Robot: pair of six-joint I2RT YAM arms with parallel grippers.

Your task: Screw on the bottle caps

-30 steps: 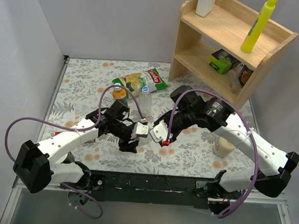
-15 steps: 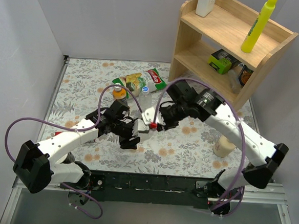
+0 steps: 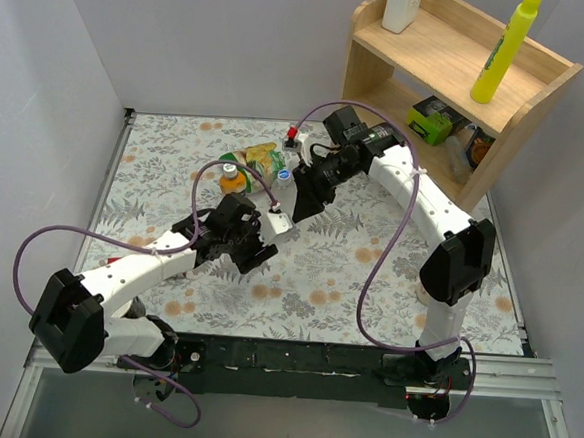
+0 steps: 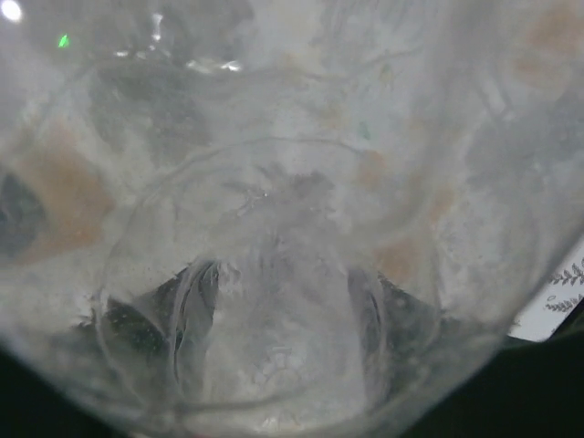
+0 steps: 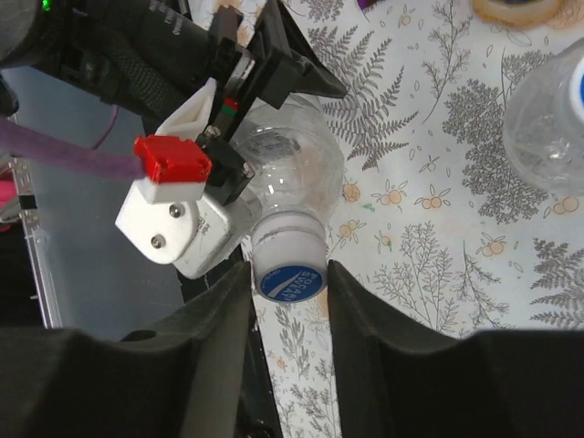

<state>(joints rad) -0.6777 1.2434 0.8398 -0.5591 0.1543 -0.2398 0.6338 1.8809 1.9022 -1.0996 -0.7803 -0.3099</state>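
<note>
The left gripper [image 3: 269, 229] clamps the clear bottle [image 5: 287, 164] steady so the right gripper [image 5: 286, 270], pinched on the bottle's blue cap [image 5: 290, 285], can twist it.

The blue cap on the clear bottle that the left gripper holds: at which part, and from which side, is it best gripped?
Probably take the blue cap by its round side wall, coming end-on along the axis of the clear bottle. The cap is small, and the left gripper clamps the bottle's body, so only the cap end is free. The right gripper straddles it so.
</note>
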